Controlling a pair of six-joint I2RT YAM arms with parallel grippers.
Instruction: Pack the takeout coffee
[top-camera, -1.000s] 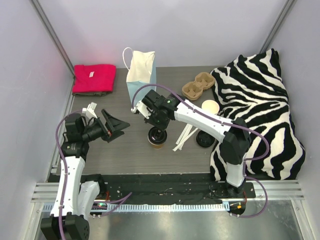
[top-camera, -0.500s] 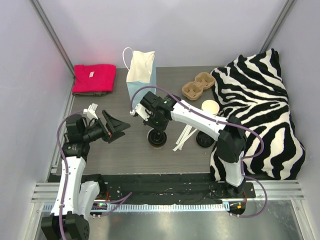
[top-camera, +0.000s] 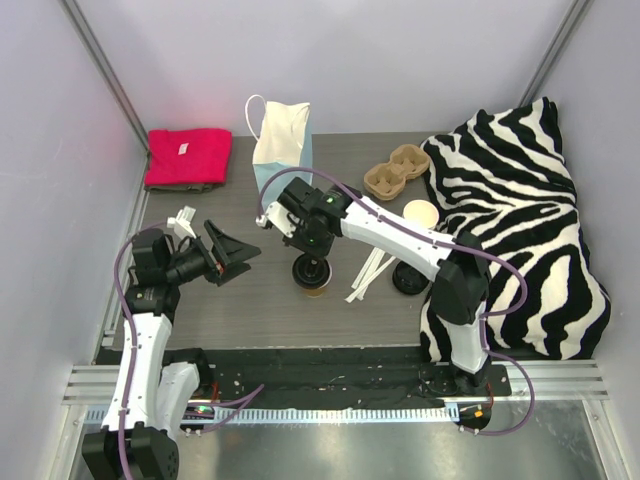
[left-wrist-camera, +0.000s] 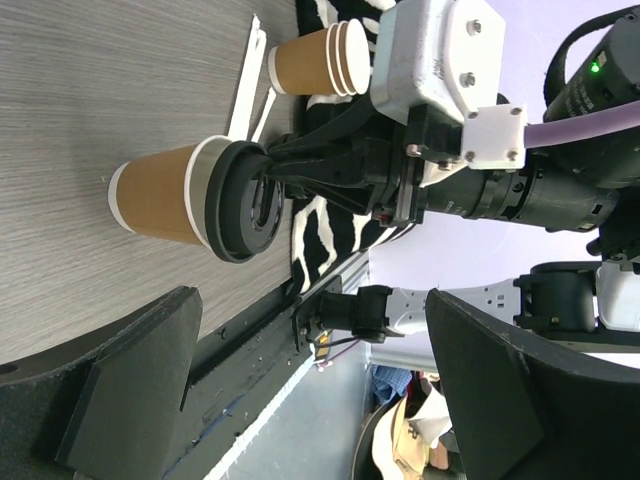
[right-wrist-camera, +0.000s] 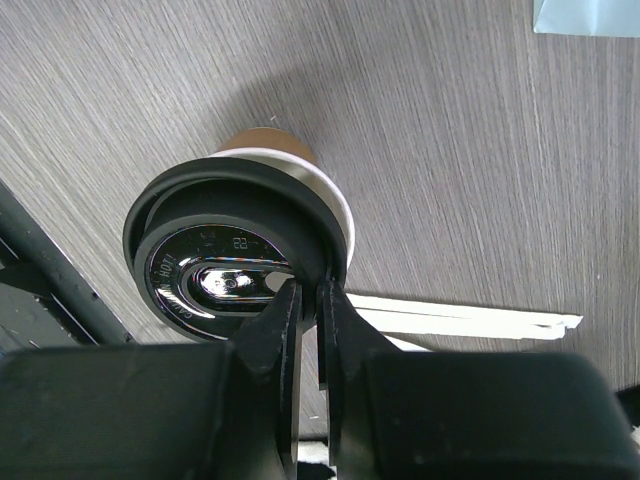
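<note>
The takeout coffee (top-camera: 313, 278) stands upright mid-table, a tan paper cup (left-wrist-camera: 160, 195) with a pale rim and a round black lid (right-wrist-camera: 225, 255). My right gripper (right-wrist-camera: 308, 290) comes down on it from above, its jaws nearly together and pinching the lid's raised edge on the side nearest the wrist. The lid hides much of the cup in the top view. My left gripper (top-camera: 236, 255) hovers to the cup's left and points at it, wide open (left-wrist-camera: 310, 320) with nothing between its fingers.
A light blue paper bag (top-camera: 281, 140) stands behind the cup. A brown pulp carrier (top-camera: 395, 172), a second lidless cup (top-camera: 421, 212), a loose black lid (top-camera: 410, 278) and white sticks (top-camera: 368, 272) lie to the right. A zebra cloth (top-camera: 520, 210) fills the right side and a red cloth (top-camera: 187, 157) lies back left.
My right wrist has shifted slightly left and back over the cup, still pinching the lid. The left arm has not moved.
</note>
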